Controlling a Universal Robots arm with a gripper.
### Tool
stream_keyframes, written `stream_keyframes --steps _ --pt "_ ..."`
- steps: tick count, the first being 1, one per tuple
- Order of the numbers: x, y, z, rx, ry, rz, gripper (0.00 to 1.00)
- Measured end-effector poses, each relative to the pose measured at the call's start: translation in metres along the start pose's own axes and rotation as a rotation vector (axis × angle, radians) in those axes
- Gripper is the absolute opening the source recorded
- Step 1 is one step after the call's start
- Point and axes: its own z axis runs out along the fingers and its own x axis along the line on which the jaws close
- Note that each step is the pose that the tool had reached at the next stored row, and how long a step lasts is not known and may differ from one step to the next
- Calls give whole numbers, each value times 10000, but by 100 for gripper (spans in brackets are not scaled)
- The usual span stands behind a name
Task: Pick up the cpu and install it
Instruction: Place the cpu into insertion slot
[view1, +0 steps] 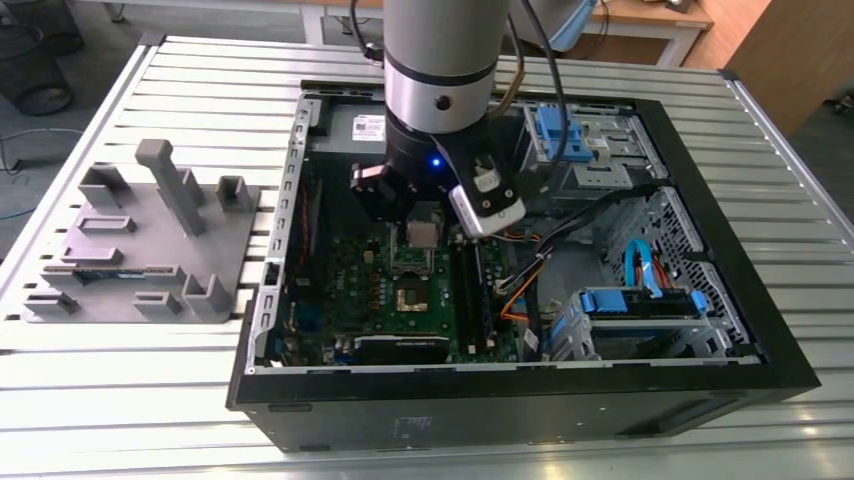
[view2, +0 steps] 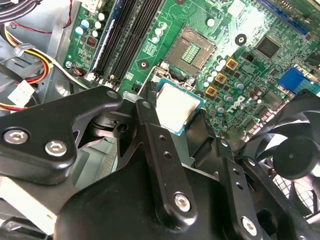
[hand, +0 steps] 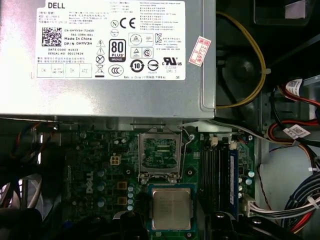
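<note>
Slatted table (view1: 160, 400) is carrying an open computer case (view1: 534, 400) mid-frame. Inside, the gripper (view2: 175, 103) is clamping the cpu (view2: 179, 110) over the green board (view2: 250, 30), beside its dark socket (view2: 191, 50) and memory slots (view2: 120, 35).

The cpu (hand: 171, 209) hangs over the board (hand: 95, 165), beside the socket (hand: 160, 152).

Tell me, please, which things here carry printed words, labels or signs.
Large white label: dense text and marks, on the grey metal box.
Small red-and-white sticker: same box, too small to read.
White lettering: on the green board.
The cpu: top markings too faint to read.
</note>
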Motion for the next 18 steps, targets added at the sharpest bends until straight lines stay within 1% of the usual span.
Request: stream_keyframes --steps 10,18 --pt "3 -4 58 7 0 0 47" --pt "3 -4 64 6 0 0 47"
